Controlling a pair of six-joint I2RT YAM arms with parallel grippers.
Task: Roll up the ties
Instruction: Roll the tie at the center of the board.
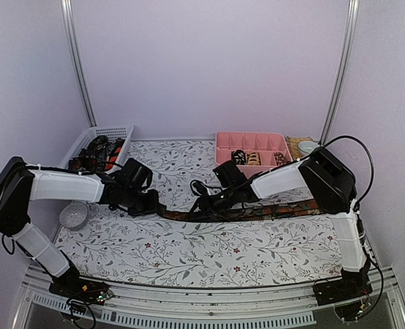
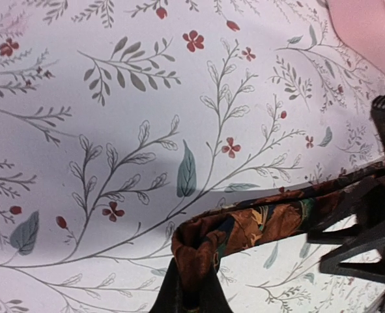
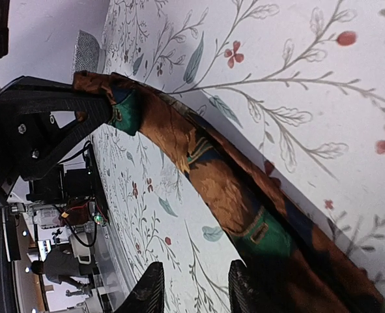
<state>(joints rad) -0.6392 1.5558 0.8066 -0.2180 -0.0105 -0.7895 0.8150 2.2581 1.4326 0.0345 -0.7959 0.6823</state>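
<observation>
A long brown tie (image 1: 257, 210) with orange and green patterning lies stretched across the floral cloth. My left gripper (image 1: 154, 205) is shut on its left end. In the left wrist view that end is folded over and pinched between the fingers (image 2: 192, 287), and the rest of the tie (image 2: 264, 225) runs off to the right. My right gripper (image 1: 203, 203) sits over the tie a little to the right of the left one. Its jaws (image 3: 195, 293) are open with only cloth between them, and the tie (image 3: 199, 156) passes beside one fingertip (image 3: 244, 293). More ties (image 1: 99, 154) fill the basket.
A pink compartment tray (image 1: 223, 140) at the back right holds rolled ties (image 1: 247, 157). A white mesh basket (image 1: 116, 130) stands at the back left. A small round grey object (image 1: 74, 216) lies by the left arm. The enclosure walls are close on both sides.
</observation>
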